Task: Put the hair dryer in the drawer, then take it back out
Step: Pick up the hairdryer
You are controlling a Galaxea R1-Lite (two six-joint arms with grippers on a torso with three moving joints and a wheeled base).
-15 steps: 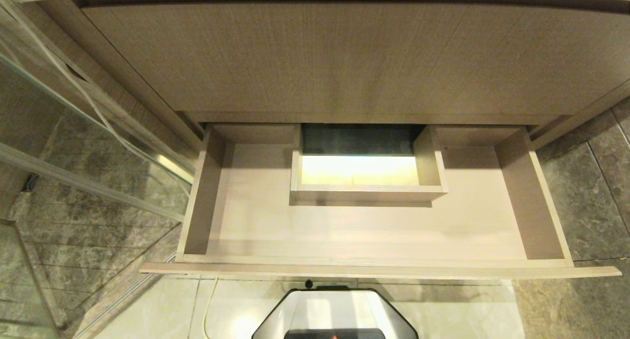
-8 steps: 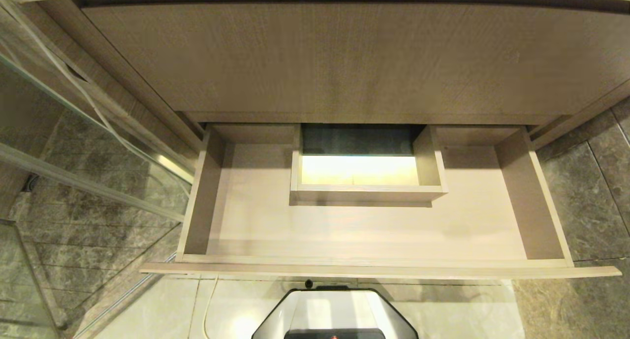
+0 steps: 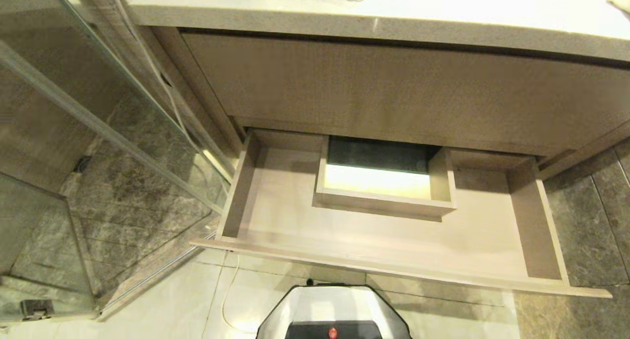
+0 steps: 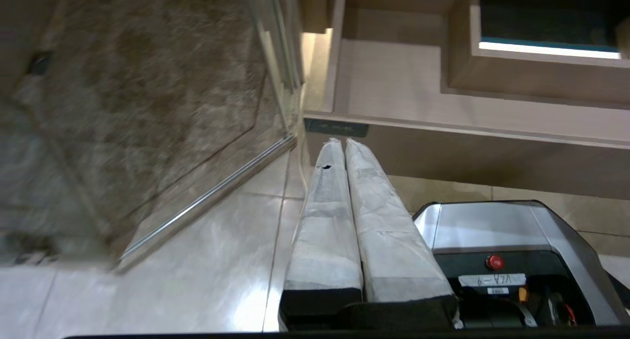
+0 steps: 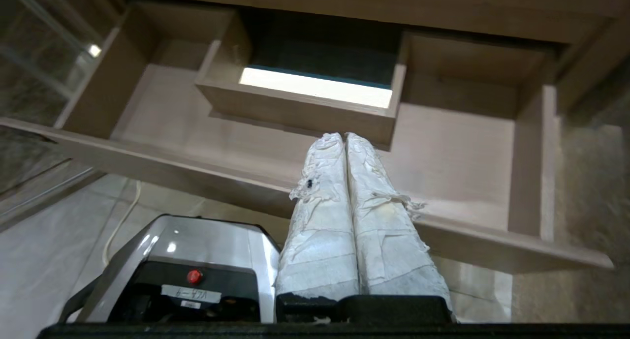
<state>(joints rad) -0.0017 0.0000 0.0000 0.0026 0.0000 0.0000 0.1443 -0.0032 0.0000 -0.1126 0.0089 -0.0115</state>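
The wide, shallow light wood-grain drawer [image 3: 389, 240] stands open; boxed cut-out [image 3: 384, 194] at twelve o'clock. Left gripper [image 4: 343, 142] and right gripper [image 5: 343, 136] hang pressed together, holding nothing.

The robot's base [image 3: 334, 312] shows at the near edge of the head view as a silver-grey housing with chamfered corners, an angular, roughly hexagonal outline and a glossy top that catches the light. A black panel sits set into it, carrying a small round red button [image 5: 194, 276] and, beside that, a white label [image 4: 491, 280] with handwritten dark characters. A smaller white sticker lies next to the label. The left gripper [image 4: 343, 142] has two long fingers wrapped in white tape or cloth, mounted on a black block. The right gripper [image 5: 343, 136] is wrapped likewise, its wrapping more wrinkled and frayed, with loose torn edges and a small dark spot.
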